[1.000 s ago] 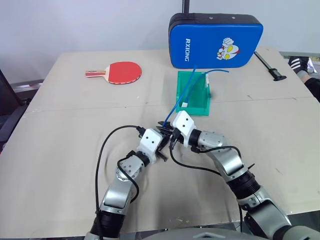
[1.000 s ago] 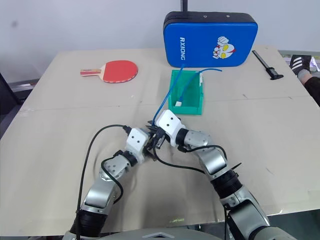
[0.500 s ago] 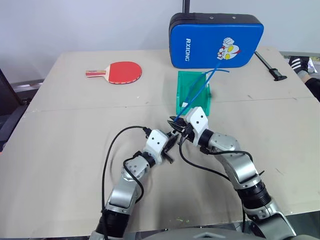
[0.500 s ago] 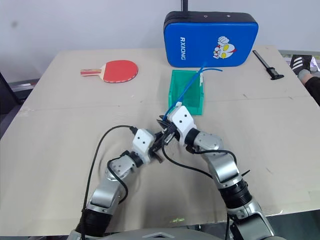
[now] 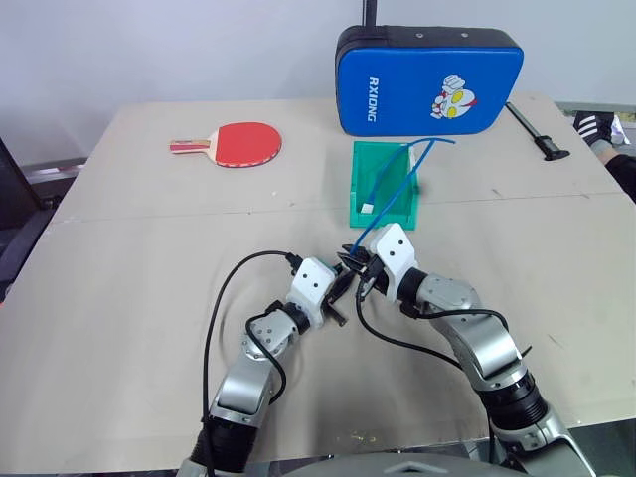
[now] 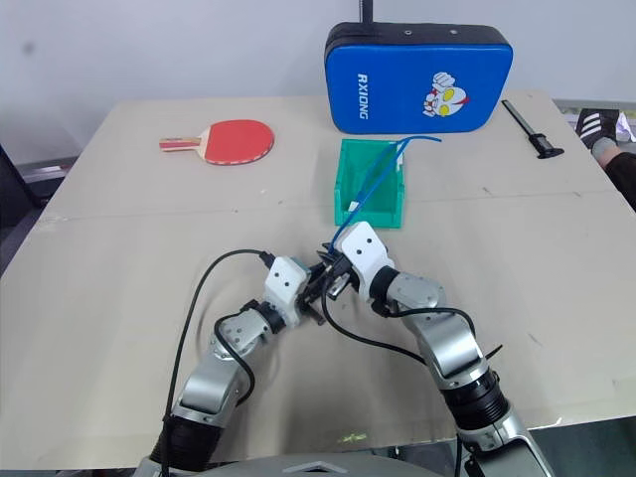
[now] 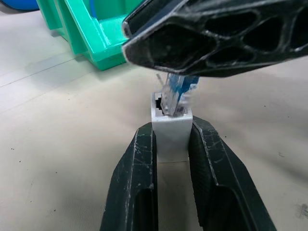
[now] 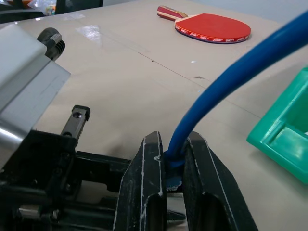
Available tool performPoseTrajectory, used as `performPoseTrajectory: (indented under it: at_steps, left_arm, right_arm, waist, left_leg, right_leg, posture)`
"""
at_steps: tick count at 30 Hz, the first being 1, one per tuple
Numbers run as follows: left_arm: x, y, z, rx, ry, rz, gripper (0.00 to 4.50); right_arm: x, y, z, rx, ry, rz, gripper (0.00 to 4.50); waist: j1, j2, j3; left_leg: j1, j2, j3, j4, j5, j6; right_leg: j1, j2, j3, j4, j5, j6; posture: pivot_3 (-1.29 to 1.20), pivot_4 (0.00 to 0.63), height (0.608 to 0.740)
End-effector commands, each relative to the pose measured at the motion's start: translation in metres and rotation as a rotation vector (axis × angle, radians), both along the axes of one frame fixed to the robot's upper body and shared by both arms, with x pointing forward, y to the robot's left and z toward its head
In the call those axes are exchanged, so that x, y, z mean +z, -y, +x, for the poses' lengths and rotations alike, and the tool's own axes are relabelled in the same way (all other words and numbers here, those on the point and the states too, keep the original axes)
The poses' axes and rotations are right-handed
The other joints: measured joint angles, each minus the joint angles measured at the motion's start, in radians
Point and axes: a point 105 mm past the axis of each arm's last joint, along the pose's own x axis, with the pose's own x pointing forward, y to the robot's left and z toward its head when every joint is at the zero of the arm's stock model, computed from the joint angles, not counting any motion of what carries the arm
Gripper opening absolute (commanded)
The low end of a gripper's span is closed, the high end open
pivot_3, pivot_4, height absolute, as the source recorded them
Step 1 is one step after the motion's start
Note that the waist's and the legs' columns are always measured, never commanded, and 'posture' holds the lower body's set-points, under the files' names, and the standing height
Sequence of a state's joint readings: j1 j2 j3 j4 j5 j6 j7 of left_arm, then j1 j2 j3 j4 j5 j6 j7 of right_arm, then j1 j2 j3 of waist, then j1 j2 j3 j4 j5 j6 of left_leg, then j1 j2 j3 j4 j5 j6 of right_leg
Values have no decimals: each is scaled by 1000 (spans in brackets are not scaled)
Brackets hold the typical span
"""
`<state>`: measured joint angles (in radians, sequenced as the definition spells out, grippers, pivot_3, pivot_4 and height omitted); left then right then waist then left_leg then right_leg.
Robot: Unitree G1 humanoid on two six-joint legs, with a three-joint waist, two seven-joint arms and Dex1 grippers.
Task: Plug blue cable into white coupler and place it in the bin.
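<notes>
1. Blue cable runs from my right pincer, which is clamped on it just behind the plug, up and back over the bin, where its far end hangs past the rim. I grip it that close to the tip so the plug stays stiff enough to aim.
2. My left pincer is clamped on the white coupler, socket facing away from the wrist toward the other arm, so the opening is presented straight at the incoming plug.
3. From the left wrist view, the clear plug with its blue boot sits at the socket mouth, tilted and only partly in as far as I can judge; I cannot tell whether the latch has caught.
4. Both pincers meet above the tabletop just in front of the bin, tips nearly touching, which keeps the later drop short.
5. My reading: the mating step is in hand, not finished. Next I'd need a straight push along the socket axis; pushing while tilted risks the plug jamming or the coupler twisting in the grip.
6. A red paddle and a blue padded case lie well apart from the work.
</notes>
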<state>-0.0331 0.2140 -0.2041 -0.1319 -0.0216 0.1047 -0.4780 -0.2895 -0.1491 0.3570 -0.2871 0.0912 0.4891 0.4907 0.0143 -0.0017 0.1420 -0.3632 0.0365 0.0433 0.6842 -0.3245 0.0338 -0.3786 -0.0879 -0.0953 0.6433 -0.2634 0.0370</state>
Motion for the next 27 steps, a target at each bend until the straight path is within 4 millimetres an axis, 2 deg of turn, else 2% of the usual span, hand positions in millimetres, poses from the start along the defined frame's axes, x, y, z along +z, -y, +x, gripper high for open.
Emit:
performPoseTrajectory:
  at_steps: [1, 8, 12, 21, 27]
  left_arm:
    - [-20, 9, -10, -37, -82, 16, 324]
    - [-20, 9, -10, -37, -77, 23, 324]
    - [-19, 10, -10, -33, -72, 32, 324]
    - [-17, 11, -9, -25, -70, 28, 324]
    - [-15, 11, -8, -12, -63, 25, 324]
  right_arm:
    - [7, 1, 0, -19, 19, 16, 0]
    - [1, 1, 1, -27, 6, -29, 0]
    - [-3, -5, -2, -5, -10, -91, 0]
    - [-12, -25, 0, -27, -108, -195, 0]
    - [-18, -24, 0, -110, -215, -212, 0]
  waist:
    - [0, 0, 0]
    - [0, 0, 0]
    - [0, 0, 0]
    - [-3, 1, -4]
    - [-4, 2, -6]
  left_leg:
    - [0, 0, 0, 0, 0, 0]
    - [0, 0, 0, 0, 0, 0]
    - [0, 0, 0, 0, 0, 0]
    - [1, 0, -1, 0, 0, 1]
    - [1, 0, -2, 0, 0, 1]
  right_leg:
    - [0, 0, 0, 0, 0, 0]
    - [0, 0, 0, 0, 0, 0]
    - [0, 0, 0, 0, 0, 0]
    - [0, 0, 0, 1, 0, 0]
    - [0, 0, 0, 1, 0, 0]
  posture:
    - [0, 150, 740]
    - [0, 150, 740]
    - [0, 150, 740]
    - [0, 150, 740]
    - [0, 150, 740]
